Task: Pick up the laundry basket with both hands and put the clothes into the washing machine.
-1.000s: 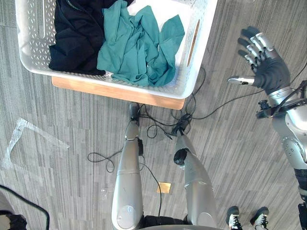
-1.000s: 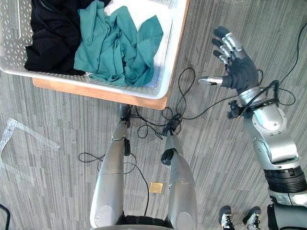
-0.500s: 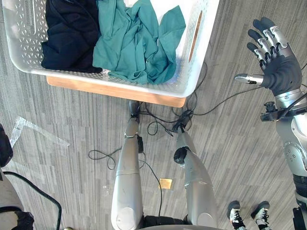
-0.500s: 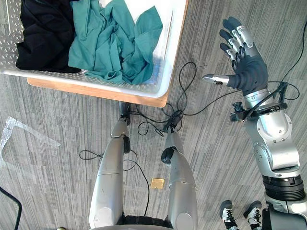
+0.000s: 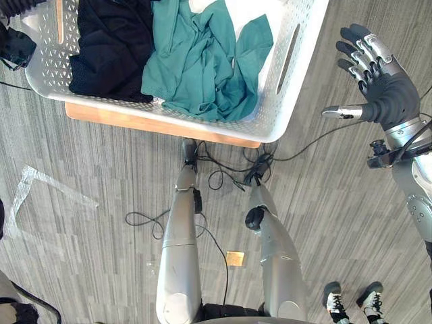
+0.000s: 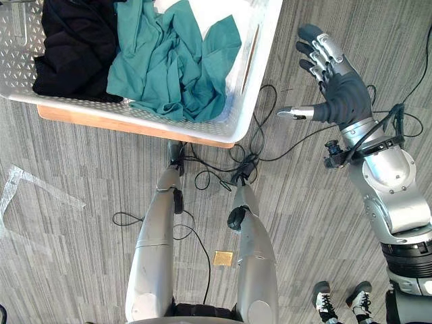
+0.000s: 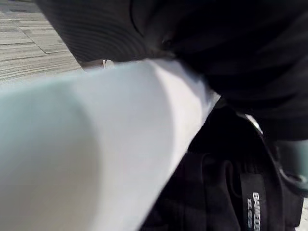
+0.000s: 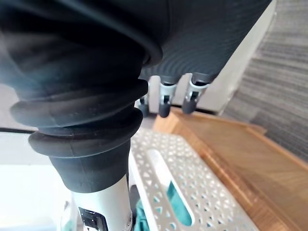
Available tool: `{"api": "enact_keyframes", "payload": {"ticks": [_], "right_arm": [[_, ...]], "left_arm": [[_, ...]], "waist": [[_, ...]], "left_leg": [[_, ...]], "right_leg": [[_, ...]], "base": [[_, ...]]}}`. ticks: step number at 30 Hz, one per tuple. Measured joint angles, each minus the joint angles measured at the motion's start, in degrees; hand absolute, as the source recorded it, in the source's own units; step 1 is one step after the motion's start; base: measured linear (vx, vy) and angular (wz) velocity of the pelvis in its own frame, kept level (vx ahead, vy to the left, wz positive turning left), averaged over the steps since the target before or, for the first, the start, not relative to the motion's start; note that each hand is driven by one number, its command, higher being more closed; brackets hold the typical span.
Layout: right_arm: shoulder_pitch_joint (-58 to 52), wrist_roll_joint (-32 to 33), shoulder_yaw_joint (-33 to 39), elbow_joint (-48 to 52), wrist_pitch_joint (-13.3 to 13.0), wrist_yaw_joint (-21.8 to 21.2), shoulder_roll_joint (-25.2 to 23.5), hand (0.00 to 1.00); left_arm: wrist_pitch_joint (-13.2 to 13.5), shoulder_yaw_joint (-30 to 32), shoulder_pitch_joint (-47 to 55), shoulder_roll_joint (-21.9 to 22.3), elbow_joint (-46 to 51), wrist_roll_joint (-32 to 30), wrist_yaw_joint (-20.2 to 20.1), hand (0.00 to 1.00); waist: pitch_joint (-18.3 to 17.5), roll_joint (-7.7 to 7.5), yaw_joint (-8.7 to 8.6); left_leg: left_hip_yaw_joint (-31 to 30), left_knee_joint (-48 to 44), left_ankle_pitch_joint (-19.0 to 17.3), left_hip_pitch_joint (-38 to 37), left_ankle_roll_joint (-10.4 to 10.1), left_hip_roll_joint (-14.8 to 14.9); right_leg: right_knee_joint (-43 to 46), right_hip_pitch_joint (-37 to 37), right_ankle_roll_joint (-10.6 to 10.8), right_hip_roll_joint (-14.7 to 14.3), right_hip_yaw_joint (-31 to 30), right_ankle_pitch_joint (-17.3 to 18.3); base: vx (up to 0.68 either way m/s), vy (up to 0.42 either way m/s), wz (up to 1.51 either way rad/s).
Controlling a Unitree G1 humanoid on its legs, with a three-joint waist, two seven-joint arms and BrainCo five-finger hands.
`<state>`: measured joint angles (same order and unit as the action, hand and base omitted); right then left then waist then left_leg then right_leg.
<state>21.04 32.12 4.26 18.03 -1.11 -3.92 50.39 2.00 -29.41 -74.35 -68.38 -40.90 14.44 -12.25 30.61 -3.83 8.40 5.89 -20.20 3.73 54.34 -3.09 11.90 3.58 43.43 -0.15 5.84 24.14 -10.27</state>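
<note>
Right robot hand (image 5: 379,91) spread wide and empty at the right edge, well apart from the laundry basket (image 5: 305,47).
Its silver, dark-tipped fingers (image 5: 370,52) are straight, thumb jutting sideways, above the grey streaked plank floor (image 5: 81,175). The left robot hand (image 7: 110,33), under its ribbed dark cover, is against the basket's smooth rim; its grip cannot be told. The white perforated plastic basket with slot handles sits on a pale wooden surface (image 5: 135,120) at the top of the frame, holding crumpled teal cloth (image 5: 202,61) beside black cloth (image 5: 111,47).
</note>
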Motion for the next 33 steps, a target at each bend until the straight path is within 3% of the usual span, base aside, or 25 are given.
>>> {"api": "enact_keyframes", "payload": {"ticks": [5, 9, 15, 20, 28, 33], "right_arm": [[1.23, -0.08, 0.01, 0.76, 0.02, -0.1, -0.37, 0.0], [-0.62, -0.24, 0.81, 1.98, -0.02, -0.09, -0.68, 0.0], [1.6, -3.48, 1.83, -0.47, 2.96, 0.73, -4.11, 0.0], [17.53, -1.94, -5.16, -15.23, 4.38, 3.55, -7.69, 0.0], [28.8, 8.58, -16.97, -21.64, 6.28, 4.33, -12.05, 0.0], [28.75, 15.29, -18.24, -21.89, 6.3, 5.28, -11.48, 0.0]], "left_arm": [[0.69, 10.4, 1.85, 3.13, -4.29, -8.84, 1.11, 0.0], [-0.98, 17.86, 3.27, 3.72, -6.97, -13.03, 3.48, 0.0], [-2.88, 18.68, 3.12, 6.18, -6.9, -14.93, 4.46, 0.0], [-3.6, 18.24, 0.36, 9.92, -6.82, -14.72, 5.17, 0.0], [-4.04, 12.97, -5.08, 12.31, -6.67, -12.59, 5.05, 0.0], [-4.53, 10.86, -6.72, 12.29, -6.72, -12.76, 5.2, 0.0]], "waist": [[0.0, -0.01, -0.52], [-0.03, -0.04, -1.68], [-0.45, -0.03, -2.29], [-0.77, 0.02, -1.33], [-0.77, 0.02, 0.16], [-0.77, 0.02, 0.12]], "left_leg": [[0.7, 0.24, -0.54, -0.01, -0.38, 0.32], [0.98, 0.38, -0.48, -0.41, -0.44, 0.99], [0.52, 0.35, -0.86, -1.74, -0.93, 1.23], [0.05, -0.49, -0.82, -1.1, -0.88, 1.23], [-1.83, -1.88, -0.78, 0.67, -0.86, 0.99], [-3.05, -1.8, -0.38, 0.91, -0.98, 0.77]], "right_leg": [[-1.45, -0.07, 0.27, -0.47, -0.77, -0.79], [-1.9, -0.41, 0.83, -1.1, -1.09, -0.94], [-2.78, -2.28, 1.14, -1.63, -0.97, -0.72], [-2.74, -2.25, 0.69, -1.69, -0.56, -1.1], [-2.3, -2.08, 0.38, -1.62, 1.15, -1.23], [-1.19, -2.09, -0.44, -1.5, 2.34, -0.61]], "base": [[0.02, -0.019, -0.07], [0.05, -0.038, -0.07], [0.06, -0.035, 0.02], [0.01, -0.003, 0.01], [0.02, -0.002, 0.07], [0.03, -0.009, 0.09]]}}
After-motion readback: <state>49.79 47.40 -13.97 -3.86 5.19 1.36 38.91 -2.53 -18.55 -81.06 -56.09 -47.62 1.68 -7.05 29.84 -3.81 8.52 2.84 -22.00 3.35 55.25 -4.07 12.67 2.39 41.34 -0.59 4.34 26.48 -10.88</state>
